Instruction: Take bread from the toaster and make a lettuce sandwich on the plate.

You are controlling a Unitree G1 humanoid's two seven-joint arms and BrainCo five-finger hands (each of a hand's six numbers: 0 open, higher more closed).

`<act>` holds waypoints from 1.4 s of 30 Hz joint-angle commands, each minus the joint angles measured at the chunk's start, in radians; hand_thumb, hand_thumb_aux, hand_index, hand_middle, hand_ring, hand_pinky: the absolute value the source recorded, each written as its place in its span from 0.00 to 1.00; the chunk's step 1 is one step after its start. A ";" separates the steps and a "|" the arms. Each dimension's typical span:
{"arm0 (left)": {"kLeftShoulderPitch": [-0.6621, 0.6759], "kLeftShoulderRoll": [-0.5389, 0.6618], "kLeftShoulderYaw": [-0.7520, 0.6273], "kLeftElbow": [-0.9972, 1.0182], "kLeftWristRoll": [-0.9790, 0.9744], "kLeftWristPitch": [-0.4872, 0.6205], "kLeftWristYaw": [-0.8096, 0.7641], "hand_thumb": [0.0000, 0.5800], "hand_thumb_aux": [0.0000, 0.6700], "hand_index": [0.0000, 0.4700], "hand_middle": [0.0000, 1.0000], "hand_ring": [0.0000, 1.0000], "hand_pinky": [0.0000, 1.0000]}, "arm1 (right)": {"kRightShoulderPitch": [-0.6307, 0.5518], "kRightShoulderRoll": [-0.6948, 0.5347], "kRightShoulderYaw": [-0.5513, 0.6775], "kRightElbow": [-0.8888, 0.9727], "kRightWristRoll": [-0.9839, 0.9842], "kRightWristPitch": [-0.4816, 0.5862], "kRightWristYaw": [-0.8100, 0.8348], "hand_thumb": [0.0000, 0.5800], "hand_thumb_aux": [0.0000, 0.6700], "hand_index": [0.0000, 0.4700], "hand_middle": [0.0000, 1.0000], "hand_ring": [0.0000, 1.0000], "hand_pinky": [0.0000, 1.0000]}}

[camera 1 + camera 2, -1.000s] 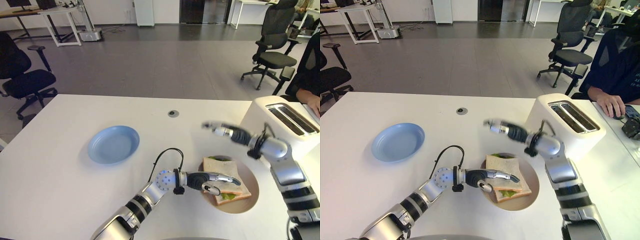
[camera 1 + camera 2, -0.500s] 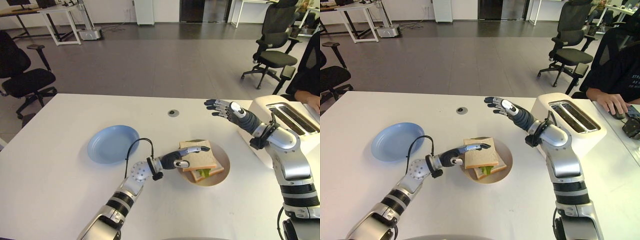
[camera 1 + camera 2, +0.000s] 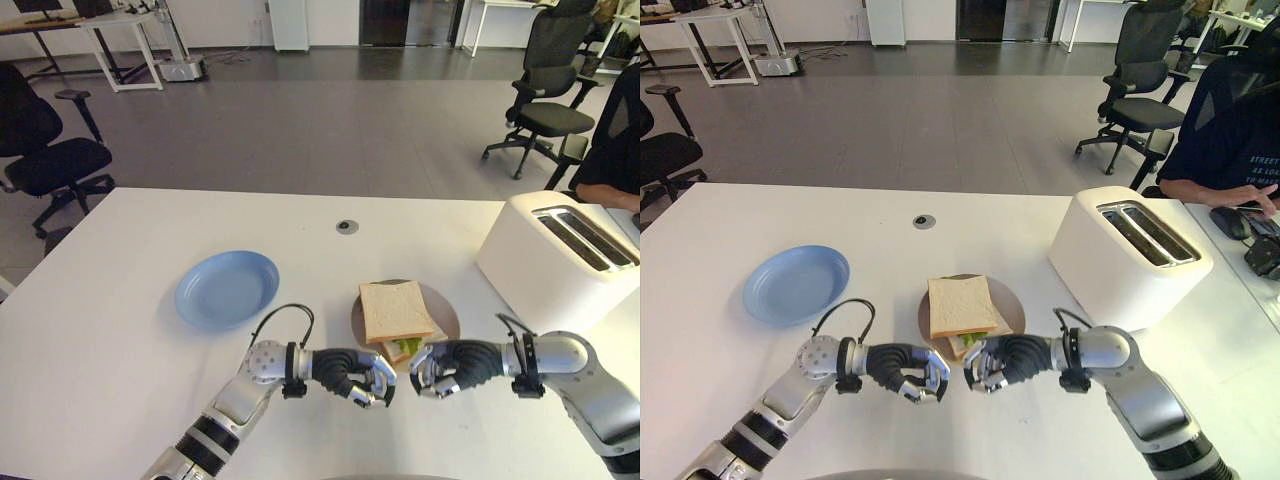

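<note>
The white bench [image 3: 120, 340] carries everything in the scene; on its right side stands the white toaster [image 3: 555, 265], upright, with its 2 long slots facing up and showing dark, and what lies inside them cannot be made out; on the left side lies a blue plate [image 3: 227, 288], flat and bare, well apart from the toaster; between the 2, somewhat nearer the toaster, sits a round tan plate [image 3: 452, 318], and on it rests the sandwich [image 3: 395, 310]: 2 slices of white bread stacked, the upper slice turned a little askew so that a corner of the lower slice shows at the near edge; the left hand [image 3: 360, 372] rests low over the bench just in front of the tan plate's near rim, clenched into a fist and grasping nothing, knuckles pointing to the right; the right hand [image 3: 447, 367] is at the same height just beside it, also clenched on nothing, knuckles pointing left, so the 2 fists face each other with a narrow gap between them, neither one touching the sandwich; a strip of green lettuce [image 3: 405, 346] peeks from between the slices at the sandwich's near edge, just behind the fists; a small round grommet [image 3: 347, 227] is set in the bench surface beyond the tan plate, near the far edge.
</note>
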 commanded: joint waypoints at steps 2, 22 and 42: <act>-0.040 -0.051 -0.028 0.165 0.168 -0.092 0.069 1.00 1.00 1.00 1.00 1.00 1.00 | 0.058 -0.036 0.046 0.079 -0.081 -0.035 -0.011 1.00 1.00 1.00 1.00 1.00 1.00; -0.573 -0.293 0.188 1.053 0.560 -0.434 0.999 1.00 1.00 1.00 1.00 1.00 1.00 | -0.545 0.447 -0.033 0.970 -0.260 -0.422 -0.503 1.00 1.00 1.00 1.00 1.00 1.00; -0.196 -0.245 0.385 -0.212 -0.022 -0.226 0.807 0.00 0.00 0.00 0.00 0.00 0.00 | -0.359 0.617 -0.316 0.131 0.095 -0.217 -0.738 0.00 0.00 0.00 0.00 0.00 0.00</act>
